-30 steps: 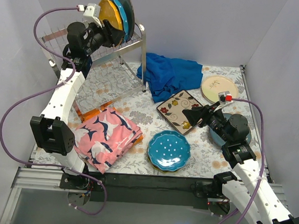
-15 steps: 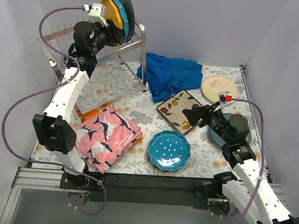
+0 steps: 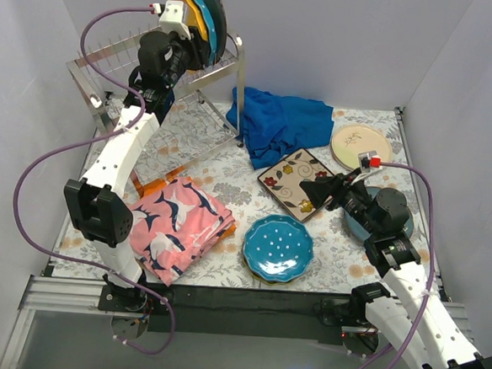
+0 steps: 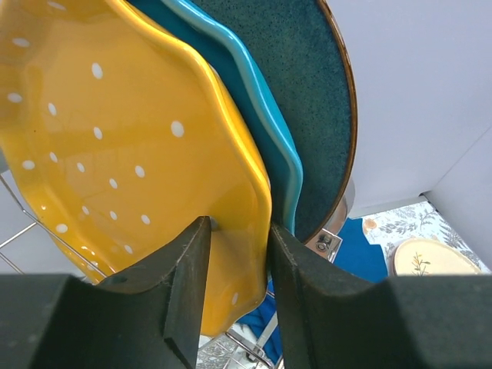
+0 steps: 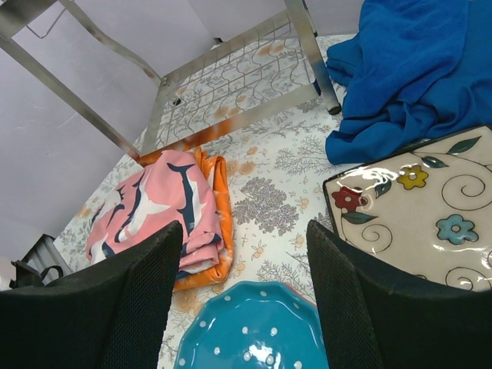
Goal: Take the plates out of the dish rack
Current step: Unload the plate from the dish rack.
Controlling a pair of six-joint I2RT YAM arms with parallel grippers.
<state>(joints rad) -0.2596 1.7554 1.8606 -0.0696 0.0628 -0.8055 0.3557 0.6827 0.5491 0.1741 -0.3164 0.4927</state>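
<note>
Up at the back left, the dish rack (image 3: 107,61) holds three plates on edge: a dark teal plate (image 4: 315,100), a blue plate (image 4: 257,123) and a yellow plate (image 4: 115,154). The left gripper (image 4: 238,277) is closing around the yellow plate's rim. The right gripper (image 5: 244,254) hangs spread wide, empty, near the square flowered plate (image 5: 430,215).

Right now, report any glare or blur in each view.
Left wrist: glossy streaks on the yellow plate, the left gripper's fingers dark and soft. Right wrist: white glare on the square floral plate. Top external: even light, sharp, a bright gleam on the dish rack.
</note>
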